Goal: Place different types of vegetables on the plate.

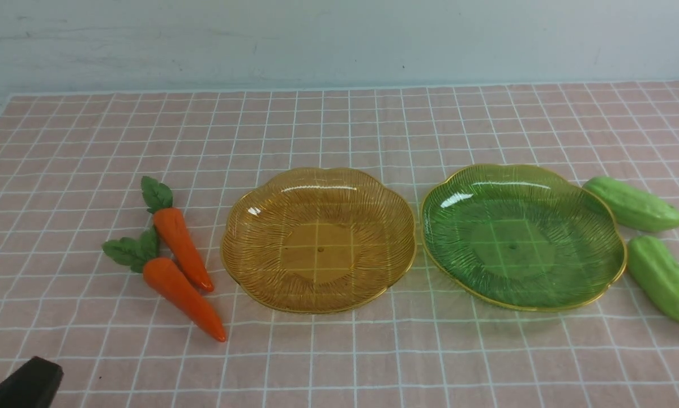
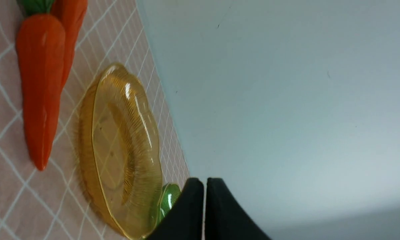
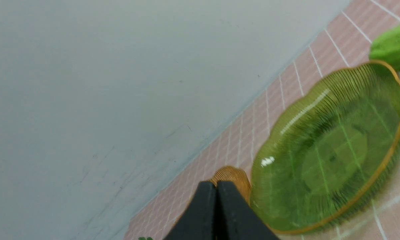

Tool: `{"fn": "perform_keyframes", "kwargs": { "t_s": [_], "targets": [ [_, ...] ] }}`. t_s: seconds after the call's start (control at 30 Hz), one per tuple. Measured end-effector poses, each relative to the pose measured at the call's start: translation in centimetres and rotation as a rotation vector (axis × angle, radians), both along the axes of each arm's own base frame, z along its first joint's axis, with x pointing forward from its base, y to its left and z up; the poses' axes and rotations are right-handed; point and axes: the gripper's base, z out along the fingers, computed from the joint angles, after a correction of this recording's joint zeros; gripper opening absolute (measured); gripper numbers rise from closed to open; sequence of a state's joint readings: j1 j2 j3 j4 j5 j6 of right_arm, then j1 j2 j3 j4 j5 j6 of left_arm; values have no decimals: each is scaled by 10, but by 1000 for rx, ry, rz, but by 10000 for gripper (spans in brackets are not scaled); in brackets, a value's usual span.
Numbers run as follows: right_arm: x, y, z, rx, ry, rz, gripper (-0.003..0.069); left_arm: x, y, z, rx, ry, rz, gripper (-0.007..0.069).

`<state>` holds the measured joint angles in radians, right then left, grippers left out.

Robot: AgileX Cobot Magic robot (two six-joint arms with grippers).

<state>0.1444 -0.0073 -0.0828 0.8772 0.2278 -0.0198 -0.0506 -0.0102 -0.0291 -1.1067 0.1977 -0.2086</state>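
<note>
We count two carrots on the checked cloth left of one amber plate, and two gourds right of one green plate. Left gripper and right gripper are both pinched closed.

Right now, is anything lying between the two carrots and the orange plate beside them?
Nothing visible does. Both carrots lie on the cloth left of the orange plate, with only bare checked cloth between them.

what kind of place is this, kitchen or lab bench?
Likely a staged lab tabletop: pink grid cloth against a bare wall, toy carrots and gourds laid beside an amber plate and a green plate.
</note>
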Motion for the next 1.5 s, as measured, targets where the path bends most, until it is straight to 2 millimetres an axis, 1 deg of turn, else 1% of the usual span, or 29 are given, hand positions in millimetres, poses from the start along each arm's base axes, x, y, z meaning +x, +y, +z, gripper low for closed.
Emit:
{"fn": "perform_keyframes", "kwargs": {
  "t_s": [0.03,0.1,0.17,0.2,0.23,0.27,0.3,0.33,0.4,0.47,0.5,0.53,0.57,0.6,0.63,0.67,0.73,0.77,0.8,0.87,0.9,0.93,1.0,1.03,1.13,1.23,1.3,1.37,1.5],
  "targets": [
    [-2,0,10,-23,-33,-3,-17,0,-1,4,33,-12,-6,-3],
    [-2,0,29,-97,-67,-3,-17,-2,-2,24,112,-53,-22,-3],
    [-3,1,37,-143,-78,3,-16,0,-4,30,161,-54,-32,-3],
    [-1,2,43,-178,-78,6,-15,1,-5,39,208,-62,-51,-3],
    [4,6,51,-268,-40,39,-14,7,-9,51,282,-40,-97,-3],
    [12,9,54,-338,14,65,-14,15,-17,57,363,24,-194,-3],
    [13,10,55,-350,24,76,-14,15,-17,59,373,14,-193,-3],
    [28,14,55,-446,142,124,-14,27,-24,64,440,101,-307,-3],
    [44,16,53,-527,267,165,-14,39,-33,69,518,189,-461,-3],
    [65,16,46,-626,438,200,-14,63,-41,66,624,347,-676,-3],
    [69,16,45,-638,476,202,-14,63,-41,68,635,340,-674,-3],
    [88,14,39,-717,613,211,-14,82,-43,64,681,434,-784,-3],
    [90,13,40,-716,633,209,-14,85,-43,62,685,454,-799,-3],
    [107,11,36,-756,740,193,-14,96,-43,61,707,485,-829,-3],
    [110,10,36,-760,750,188,-14,96,-43,61,707,485,-829,-3],
    [124,8,31,-794,828,171,-13,108,-42,57,728,522,-850,-3],
    [151,3,28,-818,916,109,-12,120,-42,52,742,561,-868,-3],
    [159,1,25,-832,943,91,-12,124,-41,50,753,573,-875,-2],
    [165,0,27,-838,948,79,-12,126,-41,50,756,576,-876,-2],
    [186,-6,23,-869,1005,39,-10,130,-41,49,756,586,-882,-2],
    [199,-12,20,-889,1053,21,-8,131,-41,49,756,588,-882,-2],
    [202,-14,19,-896,1066,17,-8,131,-41,49,756,588,-882,-1],
    [224,-24,9,-913,1141,3,8,131,-41,49,756,585,-881,0],
    [236,-30,2,-920,1177,8,24,131,-41,49,757,585,-882,0],
    [252,-35,-14,-935,1229,51,91,130,-41,50,763,579,-884,0],
    [262,-34,-28,-974,1252,117,208,130,-41,50,766,574,-882,0],
    [268,-33,-39,-995,1253,157,329,130,-41,50,766,574,-883,7],
    [272,-33,-48,-1006,1257,172,416,130,-41,50,767,573,-883,11],
    [280,-36,-66,-1070,1269,197,527,130,-41,50,767,573,-883,11]
  ]
}}
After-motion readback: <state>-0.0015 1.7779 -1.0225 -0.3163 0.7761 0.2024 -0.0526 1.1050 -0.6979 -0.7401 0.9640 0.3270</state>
